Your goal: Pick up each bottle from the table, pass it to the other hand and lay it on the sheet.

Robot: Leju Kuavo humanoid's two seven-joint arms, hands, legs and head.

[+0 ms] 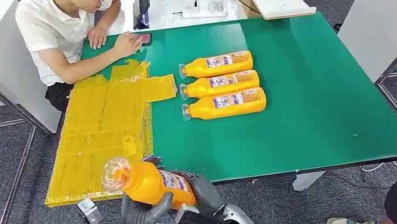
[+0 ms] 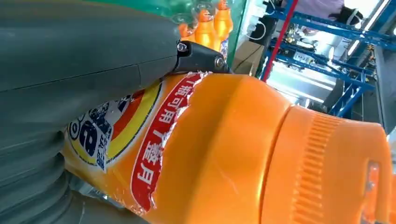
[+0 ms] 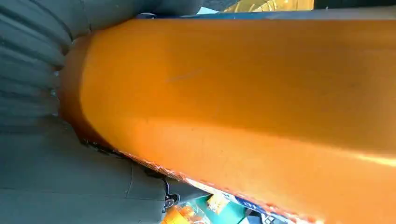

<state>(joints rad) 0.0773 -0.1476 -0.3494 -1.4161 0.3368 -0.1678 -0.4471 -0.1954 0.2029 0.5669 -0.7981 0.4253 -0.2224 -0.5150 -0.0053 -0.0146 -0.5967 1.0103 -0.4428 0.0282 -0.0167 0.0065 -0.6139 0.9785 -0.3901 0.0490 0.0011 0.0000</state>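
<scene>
At the near edge of the green table (image 1: 321, 102), the held bottle (image 1: 148, 182) hangs between both hands, its long axis slanting with the cap up-left toward the yellow sheet (image 1: 101, 129). The left hand (image 1: 139, 213) grasps it from below and the right hand (image 1: 203, 194) clasps its base end; by my reading the handover is midway, with three more bottles (image 1: 221, 84) lying in a row close together on the table

orange bottles (image 1: 221, 84), yellow sheet (image 1: 101, 129), green table (image 1: 309, 104)

Both hands, left hand (image 1: 140, 210) and right hand (image 1: 203, 194), grip orange bottle (image 1: 147, 181) near yellow sheet (image 1: 104, 129).
</scene>
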